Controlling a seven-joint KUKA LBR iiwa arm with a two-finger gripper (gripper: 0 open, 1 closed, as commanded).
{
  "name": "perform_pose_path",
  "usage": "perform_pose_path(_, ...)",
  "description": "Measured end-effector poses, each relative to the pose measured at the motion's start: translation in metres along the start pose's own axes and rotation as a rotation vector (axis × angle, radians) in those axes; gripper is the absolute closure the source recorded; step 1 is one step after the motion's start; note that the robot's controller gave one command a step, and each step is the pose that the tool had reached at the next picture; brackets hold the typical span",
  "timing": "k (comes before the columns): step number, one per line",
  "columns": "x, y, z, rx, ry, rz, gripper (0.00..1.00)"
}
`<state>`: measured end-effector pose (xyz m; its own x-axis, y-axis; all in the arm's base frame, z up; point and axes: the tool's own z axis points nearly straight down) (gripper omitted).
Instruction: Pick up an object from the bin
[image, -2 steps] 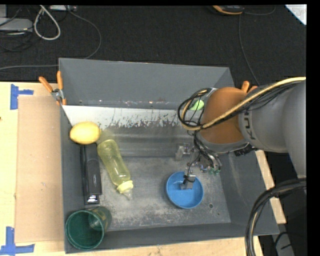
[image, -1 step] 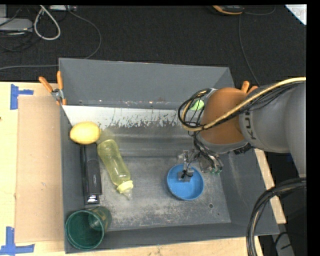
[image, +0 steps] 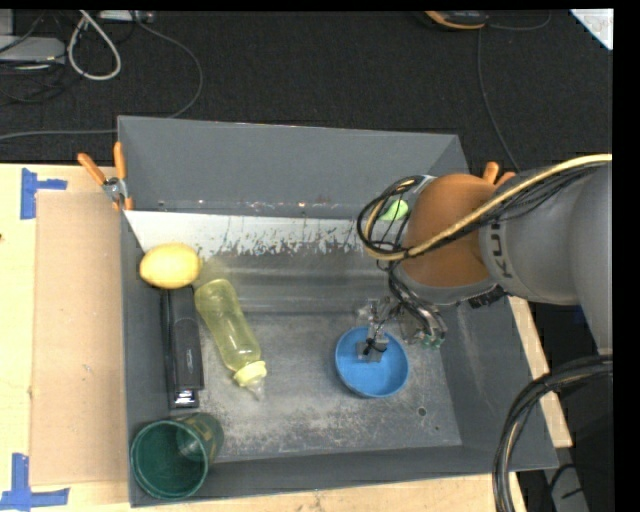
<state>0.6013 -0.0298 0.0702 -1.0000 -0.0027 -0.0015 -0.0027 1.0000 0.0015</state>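
Note:
My gripper (image: 377, 343) hangs low at the bin's right middle, directly over a round blue dish (image: 371, 367) lying on the floor. Its dark fingertips reach down to the dish's upper part, and I cannot make out how far apart they stand. Nothing shows between them. A pale yellow clear plastic bottle (image: 229, 330) lies slanted to the left of the dish, cap toward the front.
A yellow lemon (image: 169, 266) sits in the back left corner. A long black bar-shaped tool (image: 184, 352) lies along the left wall. A dark green cup (image: 174, 455) lies at the front left corner. The arm's orange cover and cables hang over the right wall.

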Motion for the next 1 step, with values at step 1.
perform_pose_path(1,-0.0047,-0.0093,-0.1069,-0.001,0.004,-0.015,1.0)
